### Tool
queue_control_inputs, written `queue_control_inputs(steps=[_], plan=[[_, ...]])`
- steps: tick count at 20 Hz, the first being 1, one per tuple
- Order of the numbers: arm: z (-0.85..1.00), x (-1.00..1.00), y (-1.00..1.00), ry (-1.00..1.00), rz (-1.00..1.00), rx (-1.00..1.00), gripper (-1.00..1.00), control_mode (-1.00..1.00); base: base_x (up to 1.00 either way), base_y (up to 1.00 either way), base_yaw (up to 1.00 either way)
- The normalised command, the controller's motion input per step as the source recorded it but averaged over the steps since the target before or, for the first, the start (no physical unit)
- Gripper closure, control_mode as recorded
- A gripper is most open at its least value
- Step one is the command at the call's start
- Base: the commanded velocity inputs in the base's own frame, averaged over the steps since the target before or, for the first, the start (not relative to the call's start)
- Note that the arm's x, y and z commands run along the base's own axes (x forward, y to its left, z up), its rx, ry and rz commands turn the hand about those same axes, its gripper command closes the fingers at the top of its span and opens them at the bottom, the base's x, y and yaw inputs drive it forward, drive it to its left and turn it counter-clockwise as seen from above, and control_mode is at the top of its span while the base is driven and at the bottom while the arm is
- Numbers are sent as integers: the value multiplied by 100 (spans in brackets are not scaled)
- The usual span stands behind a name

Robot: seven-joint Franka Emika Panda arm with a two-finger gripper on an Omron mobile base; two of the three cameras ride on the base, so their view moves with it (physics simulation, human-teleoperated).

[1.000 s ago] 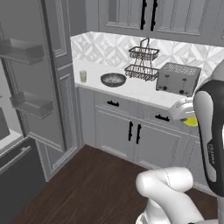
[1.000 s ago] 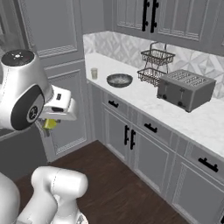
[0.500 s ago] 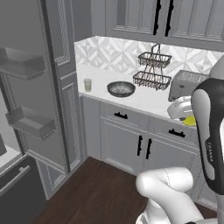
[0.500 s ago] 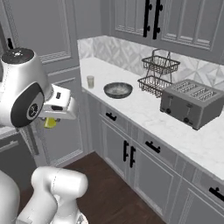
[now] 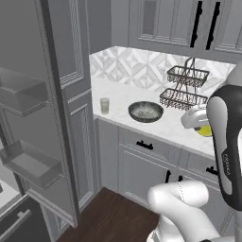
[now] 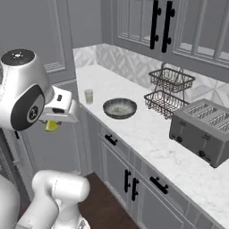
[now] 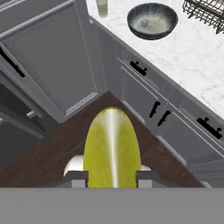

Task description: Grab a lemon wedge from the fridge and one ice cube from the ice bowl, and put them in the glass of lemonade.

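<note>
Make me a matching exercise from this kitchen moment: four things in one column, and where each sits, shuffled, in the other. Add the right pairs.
Things:
1. lemon wedge
2. glass of lemonade
3. ice bowl
4. toaster

Places:
A. on the counter between the glass and the two-tier wire basket
B. nearest the counter's corner by the tall cabinet
C. between the gripper's fingers, above the wooden floor
D. on the counter beyond the wire basket

Pairs: 1-C, 2-B, 3-A, 4-D

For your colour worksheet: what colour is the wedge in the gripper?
Yellow-green lemon wedge, clearest in the hand view.
</note>
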Motion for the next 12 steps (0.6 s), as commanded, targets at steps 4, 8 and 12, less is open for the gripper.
queue_control_inputs(steps=[4, 8, 12], plan=[[0, 0, 0, 0, 0, 0, 100, 100, 97, 12, 14], [0, 0, 0, 0, 0, 0, 100, 100, 99, 5, 16], [0, 0, 0, 0, 0, 0, 100, 100, 89, 0, 15]])
